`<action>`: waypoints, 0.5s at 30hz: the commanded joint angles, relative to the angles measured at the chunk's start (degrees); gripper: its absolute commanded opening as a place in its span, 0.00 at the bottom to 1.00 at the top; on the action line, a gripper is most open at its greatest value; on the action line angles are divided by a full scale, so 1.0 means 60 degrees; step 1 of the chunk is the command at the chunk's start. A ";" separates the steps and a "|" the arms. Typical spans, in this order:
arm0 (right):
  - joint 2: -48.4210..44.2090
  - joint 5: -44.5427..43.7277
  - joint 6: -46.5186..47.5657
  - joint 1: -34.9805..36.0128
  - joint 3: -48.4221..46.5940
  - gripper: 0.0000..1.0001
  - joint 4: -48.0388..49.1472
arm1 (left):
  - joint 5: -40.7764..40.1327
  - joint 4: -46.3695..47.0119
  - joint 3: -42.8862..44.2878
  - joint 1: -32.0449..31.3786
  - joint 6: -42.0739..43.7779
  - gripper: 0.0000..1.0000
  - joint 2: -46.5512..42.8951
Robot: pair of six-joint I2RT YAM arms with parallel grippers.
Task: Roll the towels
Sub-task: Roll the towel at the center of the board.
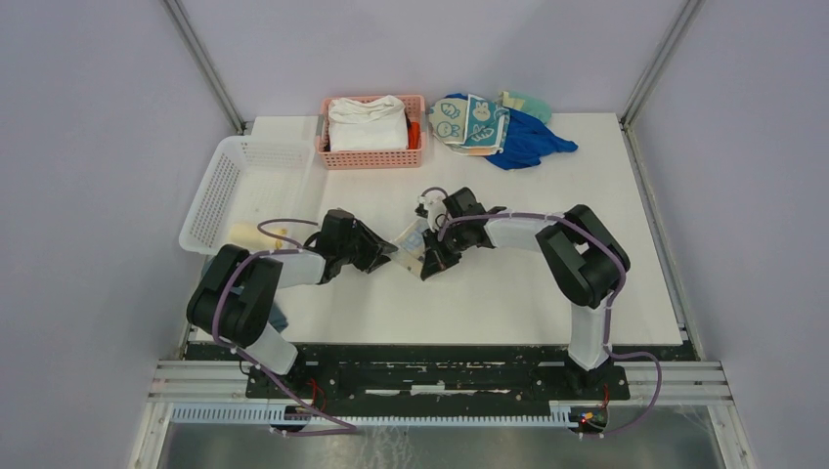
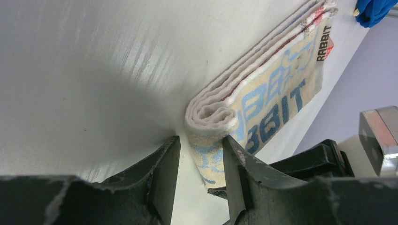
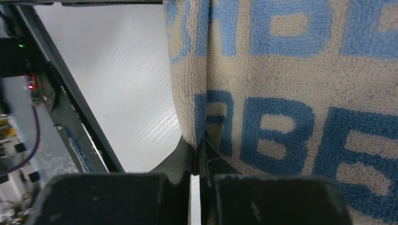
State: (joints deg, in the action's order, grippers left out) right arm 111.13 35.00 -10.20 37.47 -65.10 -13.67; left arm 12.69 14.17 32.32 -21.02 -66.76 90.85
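Nearside of pink basket (image 1: 371, 159), RABBIT towel (image 1: 412, 244) between arms: left gripper (image 2: 202, 143) jaws closing on folded end, right gripper (image 3: 197, 161) jaws pinch edge.

Left pincer (image 2: 201, 143) is closing on rolled end of RABBIT towel (image 2: 281, 89) — folded length lies across white table (image 2: 94, 70).

text "RABBIT" | small dark print, large blue letters | on beige towel (image 2: 281, 89)
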 commanded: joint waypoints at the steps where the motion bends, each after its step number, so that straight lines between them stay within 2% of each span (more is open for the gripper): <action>1: 0.0406 0.1291 -0.1363 -0.0321 0.0524 0.06 0.0981 | -0.0372 -0.1364 0.0019 0.0002 0.0186 0.46 0.0548; 4: 0.0339 0.0892 -0.1465 -0.0370 0.0527 0.12 0.0759 | -0.0411 -0.1390 0.0134 0.0000 0.0241 0.44 0.0840; 6: -0.0013 0.0295 -0.1404 -0.0358 0.0556 0.19 0.0525 | -0.0483 -0.1525 0.0177 -0.0001 0.0258 0.43 0.1052; 10: -0.1434 -0.1938 -0.0680 -0.0095 0.0773 0.34 -0.0131 | -0.0599 -0.1711 0.0237 -0.0013 0.0326 0.42 0.1261; 15: -0.2710 -0.4908 0.0292 0.0995 0.0502 0.42 -0.0879 | -0.0565 -0.1839 0.0322 -0.0013 0.0381 0.41 0.1397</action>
State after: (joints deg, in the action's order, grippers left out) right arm 101.10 22.41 -14.39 38.54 -60.51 -15.38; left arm 14.37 13.63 36.03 -21.04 -66.74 95.31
